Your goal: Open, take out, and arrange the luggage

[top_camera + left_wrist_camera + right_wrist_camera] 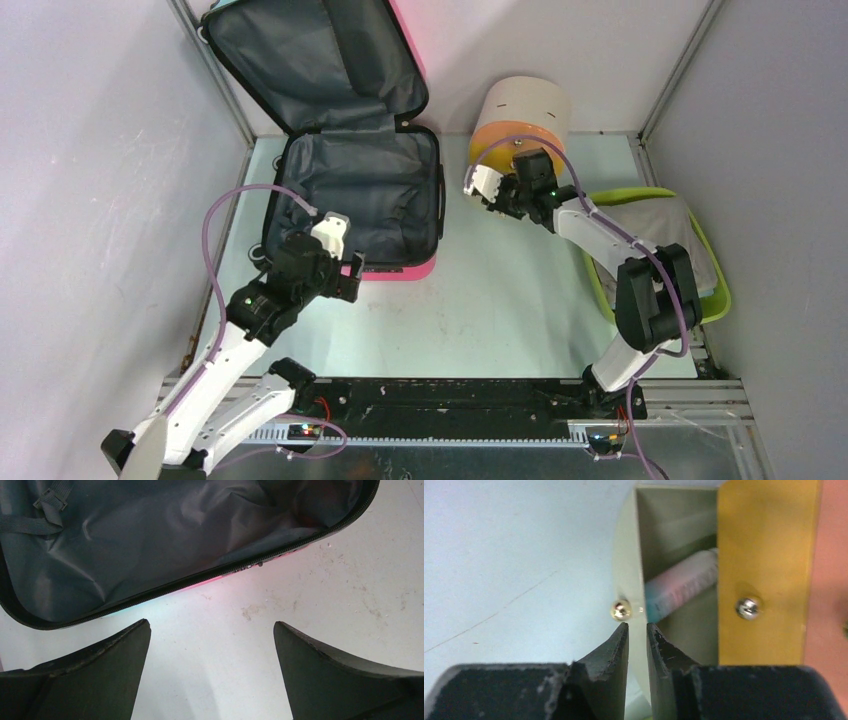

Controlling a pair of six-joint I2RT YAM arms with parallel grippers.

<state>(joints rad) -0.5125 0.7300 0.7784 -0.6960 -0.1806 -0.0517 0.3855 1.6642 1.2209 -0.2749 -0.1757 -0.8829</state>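
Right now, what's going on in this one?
The luggage lies open at the back left, lid standing up, grey lining bare. The left gripper hangs wide open off its near zipper edge, holding nothing. The right gripper is at the beige cylinder, jaws almost closed at the front edge of its open drawer by the knob; whether it pinches the drawer is unclear. A tube lies in the compartment behind. A green tray holding grey cloth sits at the right.

Table (500,310): pale top, scuffed and stained. The luggage (360,190) lies open on it. A beige cylinder (520,110) stands near the luggage's right side. A lime-green tray (712,300) rests farther right, well apart.
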